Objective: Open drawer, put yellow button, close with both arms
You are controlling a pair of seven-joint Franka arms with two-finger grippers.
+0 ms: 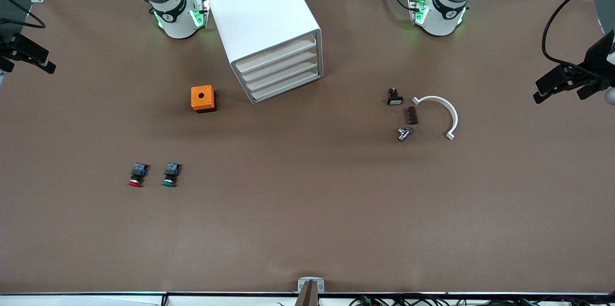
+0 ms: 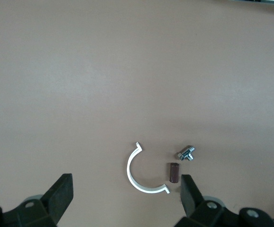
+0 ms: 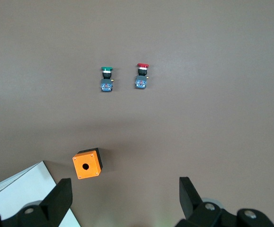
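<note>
Brown tabletop [image 1: 307, 210]: cabinet [image 1: 262, 13] drawers [image 1: 281, 73] all sat shut, the orange box seen lying out. My left gripper [image 2: 126, 189] hung over the white clamp [image 2: 128, 171], my right gripper [image 3: 125, 182] over the orange box [image 3: 86, 165], jaws of both apart. Yellow button stowed inside already, or not; I couldn't tell, so the next move stayed unsettled.

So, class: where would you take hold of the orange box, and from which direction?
Across two opposite flat side walls of the orange box, coming straight down. It sits upright, holed face up, apart from the drawer cabinet. The right claw, open over the table near it, seems best placed. The left claw, open, is over the white clamp.
</note>
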